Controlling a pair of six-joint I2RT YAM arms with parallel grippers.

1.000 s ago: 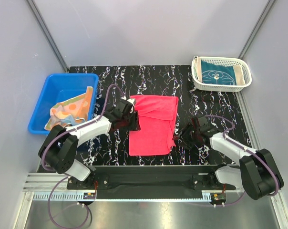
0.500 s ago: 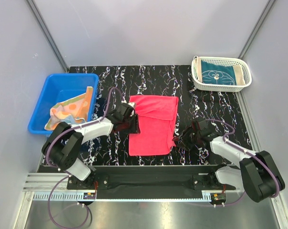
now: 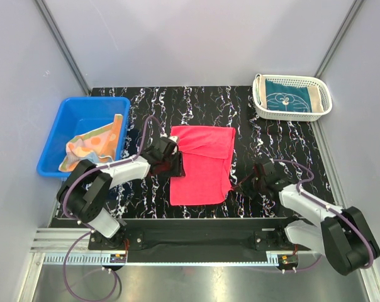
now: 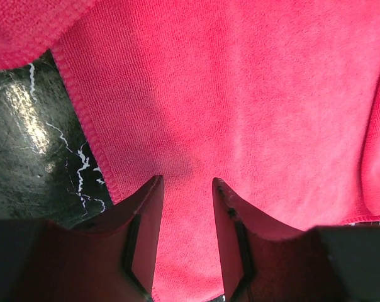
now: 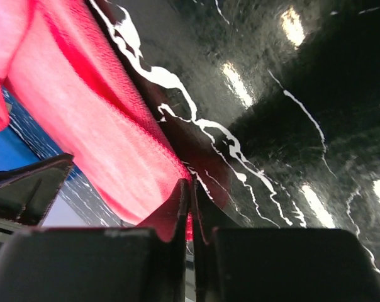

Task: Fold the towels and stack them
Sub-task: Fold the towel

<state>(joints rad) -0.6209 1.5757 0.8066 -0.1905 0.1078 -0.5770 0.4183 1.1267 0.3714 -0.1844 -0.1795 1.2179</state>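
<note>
A pink-red towel (image 3: 202, 165) lies partly folded on the black marbled table, its far part doubled over. My left gripper (image 3: 175, 166) rests at its left edge, open, with both fingers over the cloth (image 4: 240, 94) and nothing pinched; in the left wrist view the gripper (image 4: 187, 182) straddles flat fabric. My right gripper (image 3: 241, 186) sits low at the towel's near right edge. In the right wrist view it (image 5: 190, 184) is shut on that pink-red edge (image 5: 95, 138). A teal towel (image 3: 290, 99) with a white face lies in the white basket. An orange-peach towel (image 3: 92, 148) sits crumpled in the blue bin.
The white basket (image 3: 261, 111) stands at the far right corner and the blue bin (image 3: 83, 102) at the far left. Grey walls close in both sides. A black rail runs along the near edge by the arm bases.
My right gripper has stayed low at the towel's right edge and closed on it. The left gripper has stayed at the left edge, still open.
</note>
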